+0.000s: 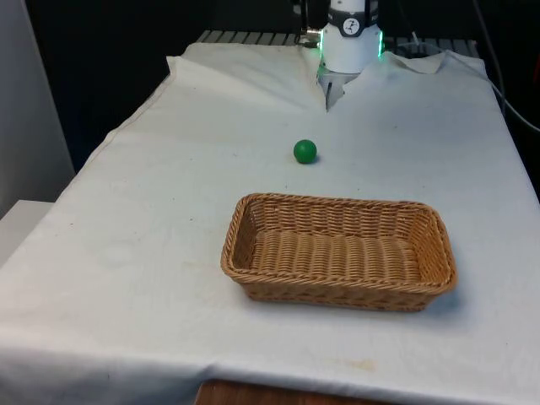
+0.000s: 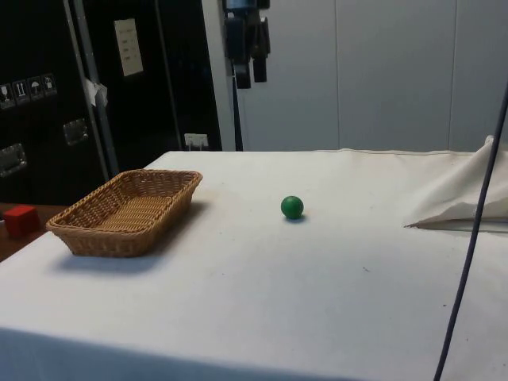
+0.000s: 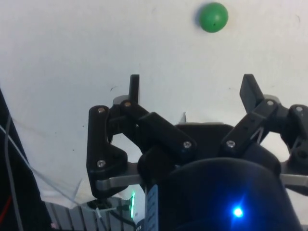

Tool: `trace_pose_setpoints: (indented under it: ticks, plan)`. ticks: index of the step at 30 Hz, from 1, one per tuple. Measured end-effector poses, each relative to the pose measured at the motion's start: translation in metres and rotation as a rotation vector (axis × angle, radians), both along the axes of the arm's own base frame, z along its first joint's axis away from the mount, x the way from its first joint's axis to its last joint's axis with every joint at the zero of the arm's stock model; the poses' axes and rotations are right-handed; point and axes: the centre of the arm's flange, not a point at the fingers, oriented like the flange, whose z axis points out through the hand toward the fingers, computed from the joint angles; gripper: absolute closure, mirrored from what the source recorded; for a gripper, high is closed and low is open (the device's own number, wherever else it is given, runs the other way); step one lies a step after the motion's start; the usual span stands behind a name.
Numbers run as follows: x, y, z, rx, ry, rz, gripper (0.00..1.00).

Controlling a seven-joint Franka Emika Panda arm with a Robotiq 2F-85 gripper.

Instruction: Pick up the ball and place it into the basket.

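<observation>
1. Nearest the front camera lies the front edge of the bench (image 1: pixel 101 278), where the white cloth (image 1: pixel 169 169) hangs over and a strip of brown wood shows beneath it.
2. Just behind that edge sits the basket (image 1: pixel 337 291), a long, shallow wicker tray in light brown, with its long side facing the front camera. Bare cloth surrounds it on every side.
3. Nothing lies inside the basket; its woven floor is bare in both the front and side views.
4. Behind the basket, near the middle of the bench, rests the ball (image 1: pixel 305 151). It is small, round, plain green and smooth, and it stands apart from the basket with open cloth between them.
5. Open cloth also runs from the ball to both long edges of the bench and back toward the robot's base, where the cloth is bunched into folds.
6. In the side view the gripper (image 2: pixel 250 78) hangs high above the bench, well clear of ball and basket.
7. In the wrist view the jaws stand wide apart with nothing between them, and the ball (image 3: pixel 213 17) sits on the cloth beyond the fingertips (image 3: pixel 134 83).
</observation>
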Motion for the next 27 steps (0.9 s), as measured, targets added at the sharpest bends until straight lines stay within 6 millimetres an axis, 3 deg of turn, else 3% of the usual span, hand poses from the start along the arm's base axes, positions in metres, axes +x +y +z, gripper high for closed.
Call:
trace_pose_setpoints:
  ticks: [27]
  plan:
    - [-0.041,-0.020,-0.090,-0.008,-0.041,-0.001,0.00]
